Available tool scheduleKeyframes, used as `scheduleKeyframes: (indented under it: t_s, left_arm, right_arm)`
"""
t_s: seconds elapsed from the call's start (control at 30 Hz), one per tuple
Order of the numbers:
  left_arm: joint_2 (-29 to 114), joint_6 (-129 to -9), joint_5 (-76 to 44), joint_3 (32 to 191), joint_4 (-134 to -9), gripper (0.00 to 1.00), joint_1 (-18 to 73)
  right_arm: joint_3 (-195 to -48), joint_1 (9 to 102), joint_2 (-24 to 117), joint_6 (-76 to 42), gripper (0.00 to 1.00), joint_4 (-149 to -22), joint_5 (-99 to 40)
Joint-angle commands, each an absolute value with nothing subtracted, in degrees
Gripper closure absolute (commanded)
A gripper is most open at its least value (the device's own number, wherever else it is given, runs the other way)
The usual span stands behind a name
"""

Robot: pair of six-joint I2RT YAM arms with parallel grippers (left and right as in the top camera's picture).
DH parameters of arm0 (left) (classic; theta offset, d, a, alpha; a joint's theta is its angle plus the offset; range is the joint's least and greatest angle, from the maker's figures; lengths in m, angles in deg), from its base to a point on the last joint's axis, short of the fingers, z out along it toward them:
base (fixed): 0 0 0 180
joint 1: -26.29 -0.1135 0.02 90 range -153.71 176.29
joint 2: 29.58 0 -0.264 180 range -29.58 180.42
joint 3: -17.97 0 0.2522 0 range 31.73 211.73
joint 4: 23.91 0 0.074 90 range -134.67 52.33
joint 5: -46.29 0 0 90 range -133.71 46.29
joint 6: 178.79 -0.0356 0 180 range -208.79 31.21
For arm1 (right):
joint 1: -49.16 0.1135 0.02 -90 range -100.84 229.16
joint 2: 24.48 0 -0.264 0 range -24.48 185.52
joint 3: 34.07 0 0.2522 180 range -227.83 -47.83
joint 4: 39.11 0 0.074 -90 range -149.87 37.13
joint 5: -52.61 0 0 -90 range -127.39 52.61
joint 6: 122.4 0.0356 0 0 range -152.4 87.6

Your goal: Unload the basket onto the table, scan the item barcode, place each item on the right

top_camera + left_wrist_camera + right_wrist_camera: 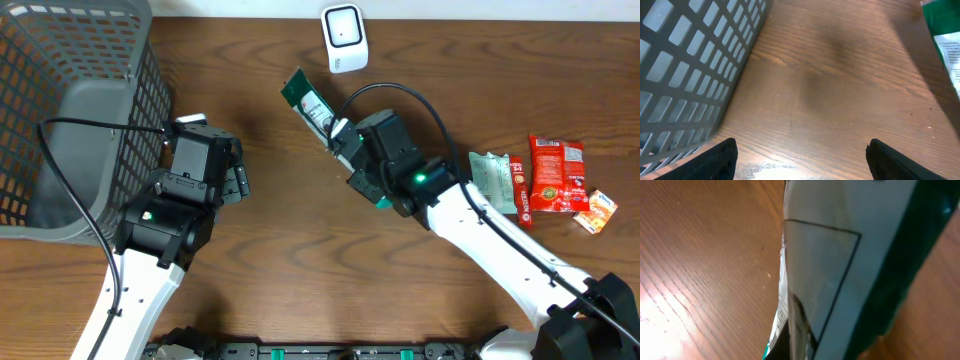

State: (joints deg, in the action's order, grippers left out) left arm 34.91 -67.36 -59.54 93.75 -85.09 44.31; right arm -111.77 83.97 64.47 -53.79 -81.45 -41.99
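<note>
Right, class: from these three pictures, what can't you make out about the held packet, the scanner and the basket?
- Held packet barcode: too small overhead; right wrist view too close and blurred; left wrist view cuts the packet at the right edge.
- Scanner: seen overhead only, face too small to read.
- Basket contents: partly cut off by the overhead's left edge; left wrist view shows only its wall.

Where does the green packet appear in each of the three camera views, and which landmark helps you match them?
Overhead: the green packet lies upper centre, below and left of the white device.
Left wrist: only its edge shows, at the top right corner.
Right wrist: it fills the centre and right of the picture, very close.
Shared landmark: the wooden table, seen in all three views.
</note>
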Motion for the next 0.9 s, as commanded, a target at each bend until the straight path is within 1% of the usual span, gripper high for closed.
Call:
scheduleKeyframes:
  t_s: [0.0, 0.7, 0.87]
  left_arm:
    - [34.8, -67.1, -60.9, 94.9, -85.2, 0.16, 44.1]
    - [34.8, -67.1, -60.9, 94.9, -85.2, 0.16, 44.1]
    - [34.8, -67.1, -60.9, 94.9, -85.2, 0.16, 44.1]
  right_arm:
    - [-111.9, 85.7, 63.3, -53.7, 0.99, -80.2, -44.4]
    - [-111.9, 86.0, 63.3, -52.5, 0.99, -82.5, -44.4]
    - [-111.9, 86.0, 63.3, -49.1, 0.99, -82.6, -44.3]
